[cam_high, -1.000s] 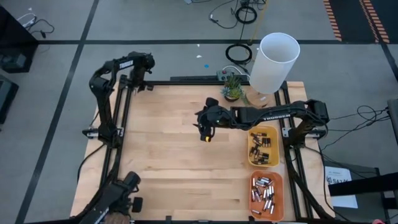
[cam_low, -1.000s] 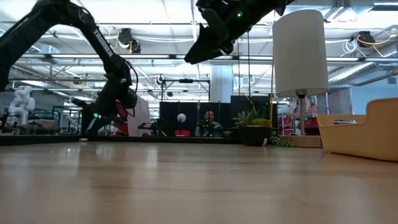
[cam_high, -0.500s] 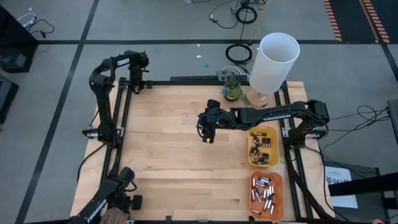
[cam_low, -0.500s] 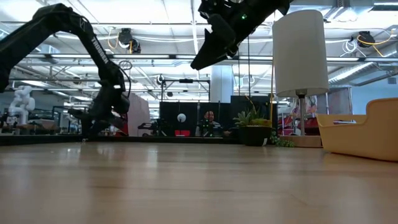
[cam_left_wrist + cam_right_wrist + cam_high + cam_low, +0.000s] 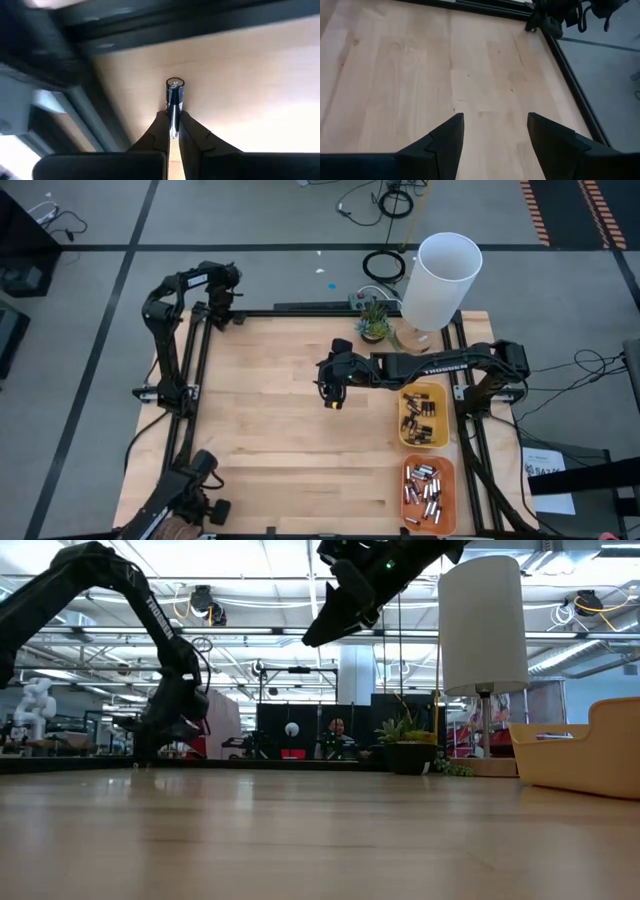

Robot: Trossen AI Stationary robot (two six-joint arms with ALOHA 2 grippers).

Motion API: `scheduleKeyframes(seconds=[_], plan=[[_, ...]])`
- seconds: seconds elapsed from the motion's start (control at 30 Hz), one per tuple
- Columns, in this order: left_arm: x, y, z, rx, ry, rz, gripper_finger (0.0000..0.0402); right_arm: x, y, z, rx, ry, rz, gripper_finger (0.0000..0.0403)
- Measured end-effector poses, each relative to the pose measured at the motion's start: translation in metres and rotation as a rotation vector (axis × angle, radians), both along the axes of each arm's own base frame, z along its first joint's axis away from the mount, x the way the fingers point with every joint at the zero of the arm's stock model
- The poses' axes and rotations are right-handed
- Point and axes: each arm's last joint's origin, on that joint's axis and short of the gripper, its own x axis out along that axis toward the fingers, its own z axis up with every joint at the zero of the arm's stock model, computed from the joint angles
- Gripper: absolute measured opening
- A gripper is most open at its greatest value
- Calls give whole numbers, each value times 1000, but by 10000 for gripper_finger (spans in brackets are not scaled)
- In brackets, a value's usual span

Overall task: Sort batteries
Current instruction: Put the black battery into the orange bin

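The left gripper (image 5: 172,131) pinches a battery (image 5: 174,97) only by its near end; lifted fast, it could pivot out. The right gripper (image 5: 495,132) hangs open.

I see one dark-bodied battery (image 5: 174,97) with a silvery end cap pinched between the left claw (image 5: 173,131) tips, at the tabletop (image 5: 270,410) far left corner beside the frame rail. More batteries (image 5: 421,414), mostly dark, lie jumbled in the yellow tray (image 5: 441,394). Silvery batteries (image 5: 424,488) lie piled loosely in the orange tray (image 5: 449,466) nearer me.
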Motion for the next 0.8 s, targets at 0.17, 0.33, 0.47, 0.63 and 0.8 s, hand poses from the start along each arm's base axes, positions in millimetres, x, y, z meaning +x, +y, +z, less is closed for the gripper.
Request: scheduleKeyframes(seconds=[0.17, 0.33, 0.47, 0.63, 0.8], plan=[[13, -11, 38, 47, -195, -44, 15, 0, -1, 0, -43, 8, -24, 210], [44, -42, 81, 79, -444, -246, 6, -1, -1, 0, -51, 12, -18, 210], [69, -90, 107, 89, -725, -455, 6, -1, -1, 0, -53, 20, -10, 210], [79, -140, 121, 136, -768, -564, 7, -4, -1, -5, -30, 69, -30, 210], [82, -171, 116, 198, -810, -668, 8, -16, -1, -1, 31, 110, -112, 210]])
